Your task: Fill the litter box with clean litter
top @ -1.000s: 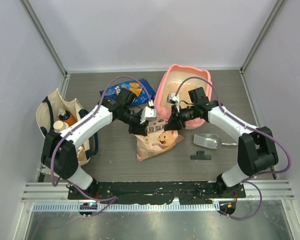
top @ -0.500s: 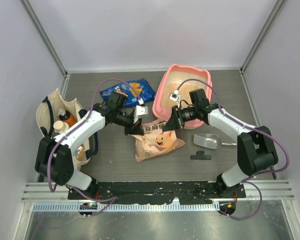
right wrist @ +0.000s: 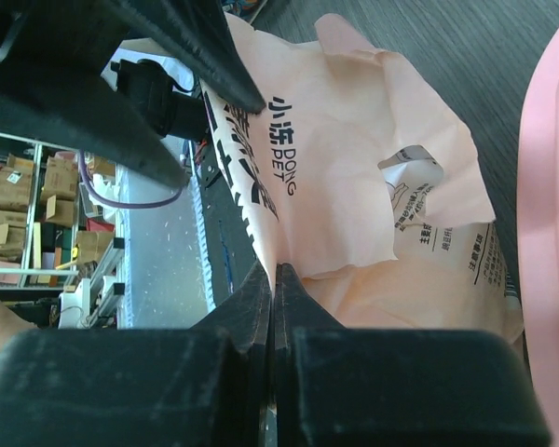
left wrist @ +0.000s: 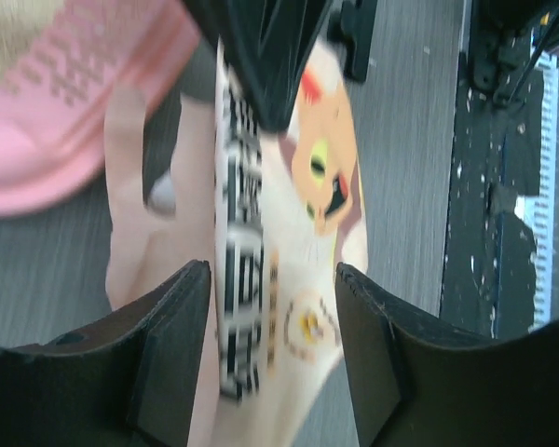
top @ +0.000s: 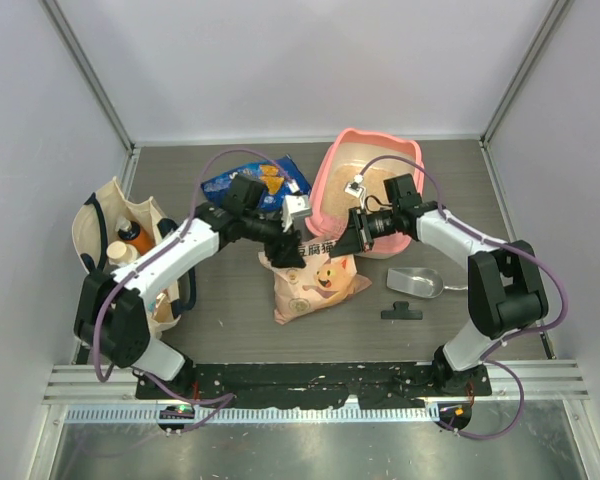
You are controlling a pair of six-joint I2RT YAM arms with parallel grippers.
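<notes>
The step in hand seemed to be getting a two-sided hold on the litter bag (top: 315, 285), so that it could be lifted and tipped into the litter box (top: 326, 172). The right fingers (right wrist: 242, 312) were closed tight on a fold of the bag's upper edge. The left fingers (left wrist: 172, 345) stood apart over the printed top of the bag and gripped nothing. The pink litter box lay at the back of the worktop (top: 230, 320), just right of centre, and its floor looked pale beige, so some litter (top: 352, 158) seemed to lie in it. The bag lay on the worktop with its top just beside the near-left rim of the box. The next move probably called for the left fingers to close on the left side of the bag's top, and then for both arms to raise the mouth above that rim. Room was narrow there: both wrists were close together over the bag, and a blue Doritos bag (top: 280, 172) lay just beside the left wrist on its far side. A clear scoop (top: 417, 283) and a black clip (top: 401, 312) lay right of the bag, and a cream tote bag (top: 100, 225) was well apart at the left.
</notes>
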